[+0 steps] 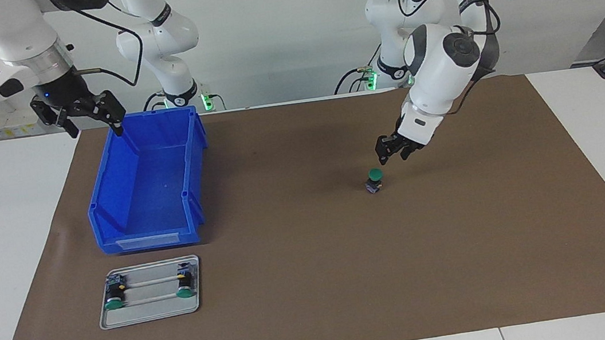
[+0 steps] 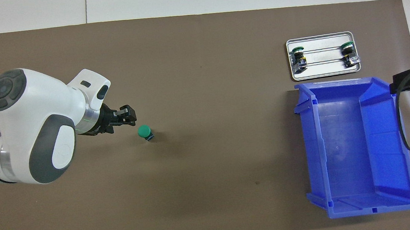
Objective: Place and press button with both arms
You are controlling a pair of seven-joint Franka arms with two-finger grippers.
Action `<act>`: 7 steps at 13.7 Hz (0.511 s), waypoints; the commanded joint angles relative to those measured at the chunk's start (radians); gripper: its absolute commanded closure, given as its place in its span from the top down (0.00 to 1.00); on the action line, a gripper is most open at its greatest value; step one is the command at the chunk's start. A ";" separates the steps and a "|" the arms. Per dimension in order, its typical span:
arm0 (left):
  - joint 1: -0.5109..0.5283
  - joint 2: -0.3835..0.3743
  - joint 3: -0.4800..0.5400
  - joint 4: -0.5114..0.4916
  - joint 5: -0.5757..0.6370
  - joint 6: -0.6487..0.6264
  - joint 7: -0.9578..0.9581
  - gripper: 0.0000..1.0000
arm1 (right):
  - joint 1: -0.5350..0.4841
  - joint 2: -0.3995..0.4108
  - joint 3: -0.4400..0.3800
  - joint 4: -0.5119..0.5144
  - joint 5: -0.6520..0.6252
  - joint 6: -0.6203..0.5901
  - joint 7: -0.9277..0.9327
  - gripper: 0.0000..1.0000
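the button (image 1: pixel 375 179) stands upright on its base on the brown mat (image 1: pixel 320 318), green cap up, out in the middle stretch and somewhat toward the left arm's end, well clear of every edge. the left gripper (image 1: pixel 396 154) hangs just above and beside it, fingers parted, holding nothing and not touching the cap. so the placing looks done, and pressing is the step in hand. the next move calls for a gripper to come squarely over the cap and push straight down, fingers preferably together; off-centre and that narrow base could tip. the right gripper (image 1: pixel 80 112) waits over the end of the blue bin (image 1: pixel 129 214) farthest from the robots at the right arm's end, jaws spread, empty. two more buttons (image 1: pixel 147 289) lie on the metal tray (image 1: pixel 150 317) near the mat's edge farthest from the robots, just by the bin. writing: none readable; the bin's front label slot looks blank.
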 commanded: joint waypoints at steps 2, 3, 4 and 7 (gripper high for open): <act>0.142 -0.076 -0.005 0.020 0.022 -0.101 0.161 0.85 | 0.024 -0.024 0.003 -0.057 0.012 0.128 -0.014 1.00; 0.193 -0.098 -0.005 0.021 0.053 -0.103 0.238 0.87 | 0.042 -0.018 0.001 -0.057 0.009 0.144 -0.010 1.00; 0.223 -0.122 -0.005 0.021 0.109 -0.103 0.323 0.89 | 0.056 -0.009 0.004 -0.050 0.009 0.143 -0.003 1.00; 0.251 -0.182 -0.005 0.023 0.229 -0.106 0.404 0.91 | 0.202 0.069 0.007 -0.019 0.027 0.205 0.207 1.00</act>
